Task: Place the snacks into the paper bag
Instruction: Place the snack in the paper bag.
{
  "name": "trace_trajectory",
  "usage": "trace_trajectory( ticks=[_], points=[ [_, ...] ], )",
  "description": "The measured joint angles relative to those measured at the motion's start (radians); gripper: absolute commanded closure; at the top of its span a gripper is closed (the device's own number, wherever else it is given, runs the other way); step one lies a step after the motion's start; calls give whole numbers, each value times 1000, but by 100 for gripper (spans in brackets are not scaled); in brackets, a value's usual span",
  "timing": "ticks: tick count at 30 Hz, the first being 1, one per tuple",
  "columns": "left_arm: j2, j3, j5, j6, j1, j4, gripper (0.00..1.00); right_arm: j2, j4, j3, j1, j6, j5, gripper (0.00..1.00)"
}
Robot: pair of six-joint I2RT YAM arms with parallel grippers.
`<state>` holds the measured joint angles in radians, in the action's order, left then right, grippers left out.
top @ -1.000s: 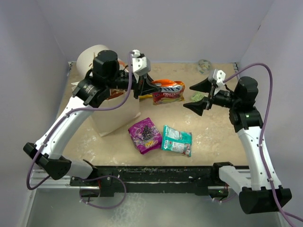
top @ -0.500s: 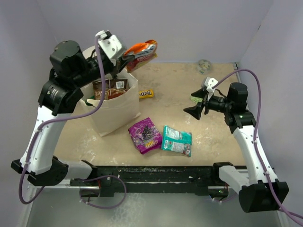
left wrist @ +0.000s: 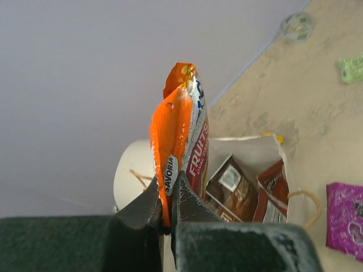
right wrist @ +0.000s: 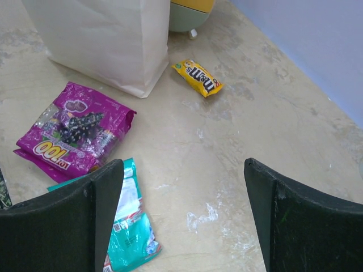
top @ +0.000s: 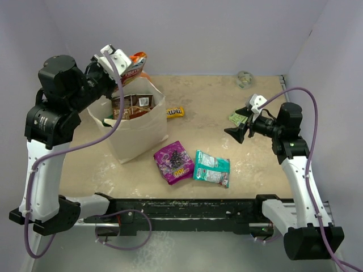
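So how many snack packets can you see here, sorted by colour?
Orange-red packet, held up: 1
Brown packets, in the paper bag: 2
Purple packet: 1
Teal packet: 1
Yellow packet: 1
Small green packet: 1
Total: 7

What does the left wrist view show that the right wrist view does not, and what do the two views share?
Only the left wrist view shows the orange-red packet clamped in the left gripper, and the dark brown packets already inside the bag. Only the right wrist view shows the teal packet on the table and the open right gripper. Both views show the paper bag and the purple packet.
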<state>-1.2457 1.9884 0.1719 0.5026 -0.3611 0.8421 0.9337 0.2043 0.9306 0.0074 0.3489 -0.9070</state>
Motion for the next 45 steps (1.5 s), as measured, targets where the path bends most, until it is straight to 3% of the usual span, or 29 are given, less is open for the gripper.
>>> trace_trajectory(
  ticks=[17,30,45],
  points=[
    [-43,-76,-95,180,11,214,100,8,0,-6,-2,5,1,11],
    [-156,-73,99,242,257,281,100,10,0,-17,-2,23,0,10],
    [-178,-164,260,250,311,193,100,11,0,-23,-2,30,0,10]
  ],
)
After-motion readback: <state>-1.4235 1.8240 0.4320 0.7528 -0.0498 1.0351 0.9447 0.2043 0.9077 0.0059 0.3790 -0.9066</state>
